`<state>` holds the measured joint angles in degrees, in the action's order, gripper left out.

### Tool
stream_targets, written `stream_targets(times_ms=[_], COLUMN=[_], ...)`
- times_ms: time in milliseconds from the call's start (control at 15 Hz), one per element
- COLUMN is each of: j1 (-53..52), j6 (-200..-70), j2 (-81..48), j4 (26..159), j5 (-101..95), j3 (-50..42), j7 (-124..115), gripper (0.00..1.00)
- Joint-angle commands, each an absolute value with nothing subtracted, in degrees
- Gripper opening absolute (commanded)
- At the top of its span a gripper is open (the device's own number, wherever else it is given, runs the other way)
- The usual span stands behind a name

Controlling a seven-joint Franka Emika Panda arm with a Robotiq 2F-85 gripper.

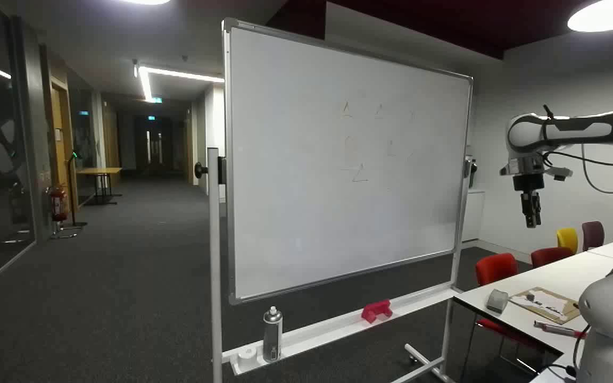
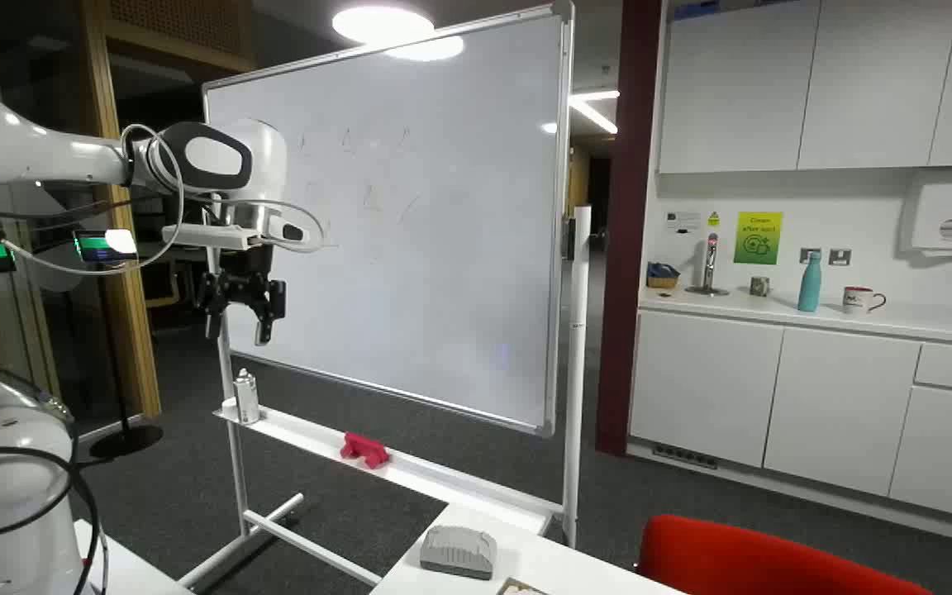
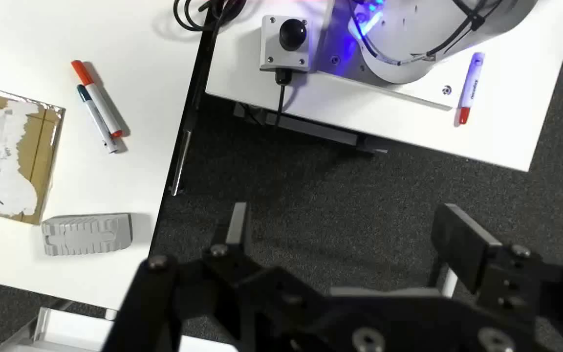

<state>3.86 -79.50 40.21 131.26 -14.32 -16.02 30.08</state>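
Hanging empty, spread wide: black angular claw near smooth whiteboard; ribbed gray block on white table.

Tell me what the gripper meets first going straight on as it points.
Pointing down, the gripper would probably meet the carpet, seen between its open jaws in the wrist view; depth to it is unclear.

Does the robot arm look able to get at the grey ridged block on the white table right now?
Probably yes: the pincer hangs open and empty, and nothing covers the grey ridged block. It would have to move across and down, but nothing seems to stand in between.
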Motion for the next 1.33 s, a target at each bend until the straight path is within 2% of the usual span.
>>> stream_targets(times_ms=[0, 400, 867, 1200, 1267], j1=[3.2, 3.2, 7.2, 11.7, 12.5], j6=[-79.3, -80.8, -91.0, -94.7, -95.6], j2=[40.2, 37.5, 22.3, 10.6, 15.2], j4=[131.1, 129.8, 121.2, 112.4, 117.4], j5=[-14.5, -12.2, -5.3, 0.2, -2.3], j3=[-16.5, -18.2, -28.9, -30.9, -29.4], j7=[29.7, 29.2, 29.6, 22.8, 26.1], gripper=[1.0, 1.0, 1.0, 1.0, 1.0])
